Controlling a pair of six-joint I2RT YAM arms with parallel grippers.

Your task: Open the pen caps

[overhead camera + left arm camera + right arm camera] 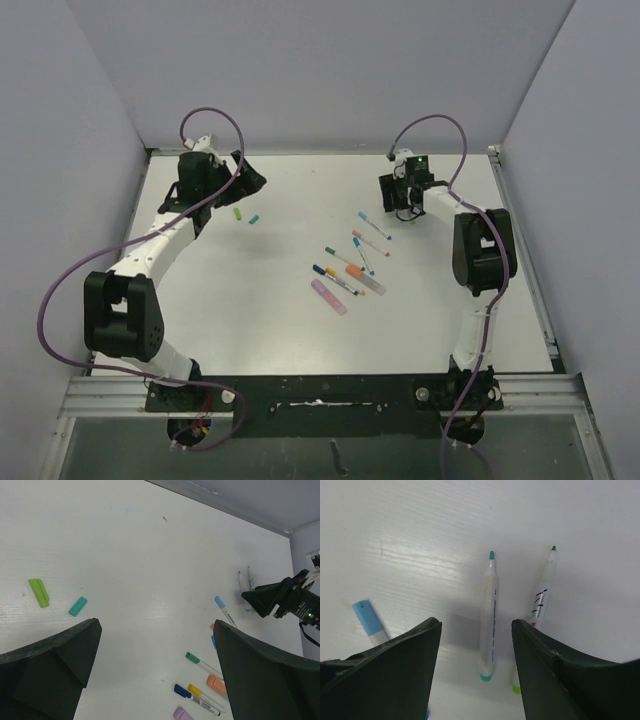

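Two loose pen caps lie on the white table below my left gripper [156, 627]: a green cap [39, 592] and a teal cap [77, 606], also seen from above as the green cap [237, 213] and teal cap [254, 219]. The left gripper [248, 181] hangs open over bare table with nothing in it. My right gripper [476, 625] is open above an uncapped teal-tipped pen [490, 615], which lies flat between the fingers without touching them. An uncapped green-tipped pen [540, 596] lies beside it. The right gripper [400, 205] is at the back right.
A light-blue capped pen [367, 617] lies left of the right fingers. Several capped pens and highlighters are grouped mid-table: a green-capped pen [200, 662], a blue-capped pen [182, 691], an orange highlighter [365, 278] and a pink highlighter [328, 296]. Grey walls enclose the table.
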